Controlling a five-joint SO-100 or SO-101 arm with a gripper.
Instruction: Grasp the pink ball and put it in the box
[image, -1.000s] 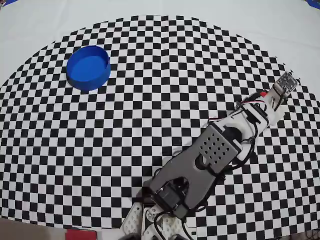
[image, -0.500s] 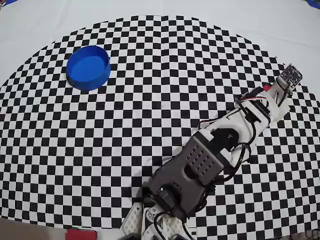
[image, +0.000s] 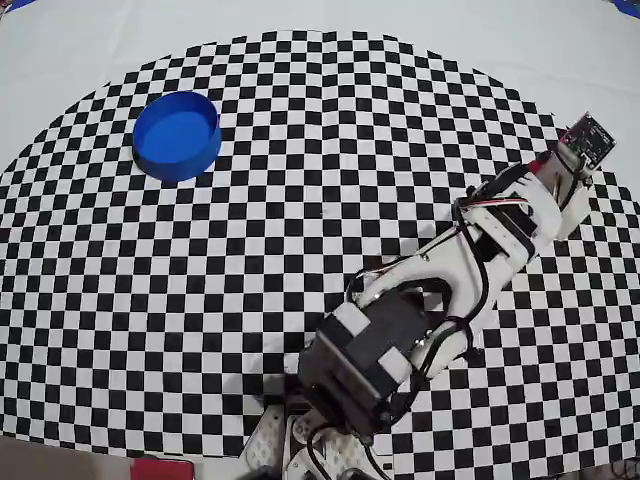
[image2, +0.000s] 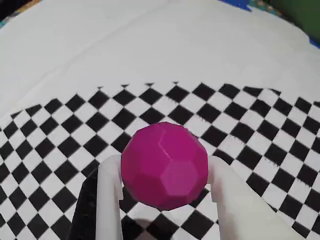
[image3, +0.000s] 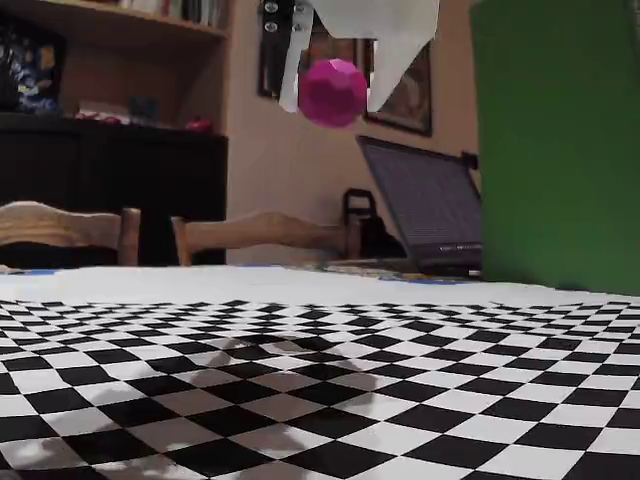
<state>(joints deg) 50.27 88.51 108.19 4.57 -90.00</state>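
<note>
In the overhead view, the box (image: 177, 135), a round blue tub with a low wall, stands at the upper left of the checkered mat (image: 250, 230), which covers the surface. Its interior shows only the blue bottom. The arm (image: 440, 290) extends from its base at the lower centre diagonally to the right edge of the mat, well apart from the box. The jaws are hidden under the wrist in this view.

In the wrist view, the pink ball (image2: 165, 165), a faceted magenta sphere, sits between the two white fingers (image2: 110, 195) of the gripper (image2: 162, 187). One finger presses on the left side of the ball and the other on the right, so the jaws are closed on the pink ball. Checkered mat and plain white cloth (image2: 150, 45) lie beyond it.

In the fixed view, the ball (image3: 332, 92) hangs high above the mat (image3: 300, 380), clear of it, clamped between the white fingers (image3: 395, 40). An open laptop (image3: 420, 215) stands behind, and a green panel (image3: 555, 140) fills the right side.
</note>
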